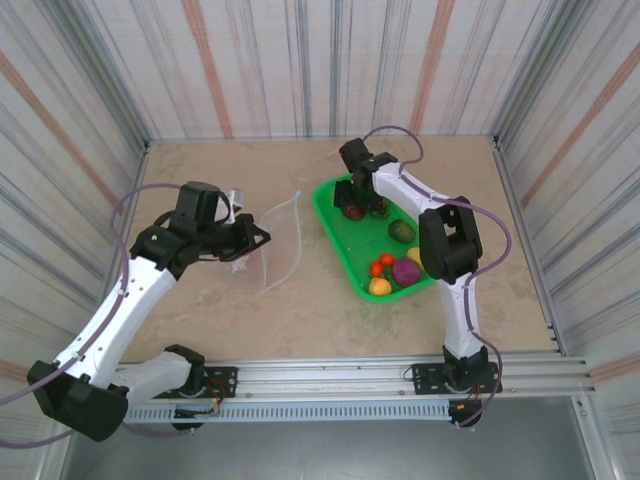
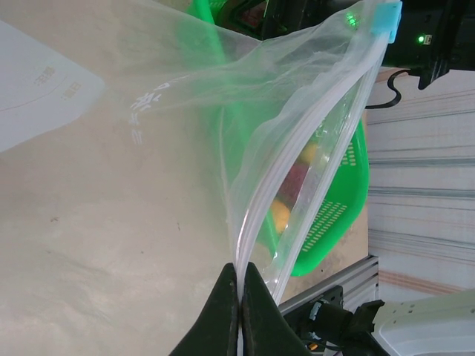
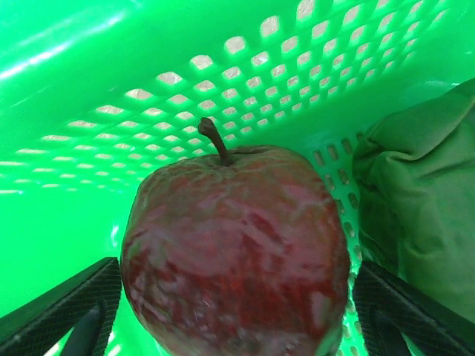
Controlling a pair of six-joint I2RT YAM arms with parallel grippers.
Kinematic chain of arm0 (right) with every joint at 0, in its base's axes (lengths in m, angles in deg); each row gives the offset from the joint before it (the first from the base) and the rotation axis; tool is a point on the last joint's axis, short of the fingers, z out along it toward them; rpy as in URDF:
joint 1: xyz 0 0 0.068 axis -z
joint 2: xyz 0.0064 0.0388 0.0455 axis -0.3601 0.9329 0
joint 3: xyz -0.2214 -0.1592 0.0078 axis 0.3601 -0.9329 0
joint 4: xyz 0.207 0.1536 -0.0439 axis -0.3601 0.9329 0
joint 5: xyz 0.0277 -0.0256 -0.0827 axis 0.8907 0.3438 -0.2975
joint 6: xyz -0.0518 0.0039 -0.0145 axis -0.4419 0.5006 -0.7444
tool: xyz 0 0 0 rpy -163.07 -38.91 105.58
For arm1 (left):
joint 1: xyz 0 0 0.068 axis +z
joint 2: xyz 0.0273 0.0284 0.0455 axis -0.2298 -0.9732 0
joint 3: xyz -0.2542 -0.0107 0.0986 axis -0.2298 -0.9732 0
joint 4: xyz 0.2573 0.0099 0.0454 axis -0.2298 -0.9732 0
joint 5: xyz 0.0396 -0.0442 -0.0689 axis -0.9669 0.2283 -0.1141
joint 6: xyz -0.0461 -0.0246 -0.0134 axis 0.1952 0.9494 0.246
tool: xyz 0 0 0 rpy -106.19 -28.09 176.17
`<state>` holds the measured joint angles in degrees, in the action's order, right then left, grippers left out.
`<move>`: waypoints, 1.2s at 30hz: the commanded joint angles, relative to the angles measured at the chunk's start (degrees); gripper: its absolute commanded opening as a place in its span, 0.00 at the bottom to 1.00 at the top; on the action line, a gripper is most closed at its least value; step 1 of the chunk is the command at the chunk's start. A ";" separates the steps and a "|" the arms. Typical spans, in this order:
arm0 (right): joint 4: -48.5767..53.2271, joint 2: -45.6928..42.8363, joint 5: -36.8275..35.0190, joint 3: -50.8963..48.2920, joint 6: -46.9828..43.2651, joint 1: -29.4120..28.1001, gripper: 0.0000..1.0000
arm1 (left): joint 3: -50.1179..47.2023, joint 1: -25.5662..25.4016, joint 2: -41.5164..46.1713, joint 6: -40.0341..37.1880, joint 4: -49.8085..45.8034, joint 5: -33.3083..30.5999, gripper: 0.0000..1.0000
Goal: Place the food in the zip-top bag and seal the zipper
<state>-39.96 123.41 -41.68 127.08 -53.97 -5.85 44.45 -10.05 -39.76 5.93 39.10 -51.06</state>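
Note:
The clear zip-top bag (image 1: 277, 243) lies left of the green mesh basket (image 1: 335, 233), its mouth gaping toward the basket. My left gripper (image 1: 246, 241) is shut on the bag's mouth edge, pinching the pale zipper strip (image 2: 291, 154) between its fingertips (image 2: 241, 271). My right gripper (image 1: 366, 206) reaches down into the basket's far end. It is open, with one finger (image 3: 63, 311) on each side of a dark maroon apple (image 3: 234, 259); whether the fingers touch the apple I cannot tell. More food lies in the basket: a green piece (image 1: 402, 231), red-orange pieces (image 1: 381, 263), a purple one (image 1: 405, 270) and a yellow one (image 1: 380, 287).
Striped walls close in the tan table (image 1: 200, 310) on three sides. An aluminium rail (image 1: 330, 375) carries both arm bases along the near edge. A green piece (image 3: 423, 200) lies close to the apple's right, by the basket wall (image 3: 223, 81).

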 commanded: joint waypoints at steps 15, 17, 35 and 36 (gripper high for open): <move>1.27 -11.69 2.51 -2.23 -2.28 0.50 0.63 | 1.24 0.33 -0.75 -1.03 -1.09 1.30 0.00; -1.00 -16.29 5.03 -5.60 -1.89 0.50 0.65 | 1.51 0.31 -1.05 -0.44 -0.44 1.72 0.00; -13.66 -48.24 36.74 -24.15 0.04 -7.64 0.61 | 7.20 -0.78 -7.32 10.35 10.47 9.41 0.00; -14.22 -47.90 37.42 -23.50 0.16 -8.65 0.61 | 7.86 -1.16 -7.79 10.49 10.46 9.40 0.00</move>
<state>-50.97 76.31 -11.32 102.23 -53.80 -11.97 49.63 -10.35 -46.52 14.26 47.38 -43.50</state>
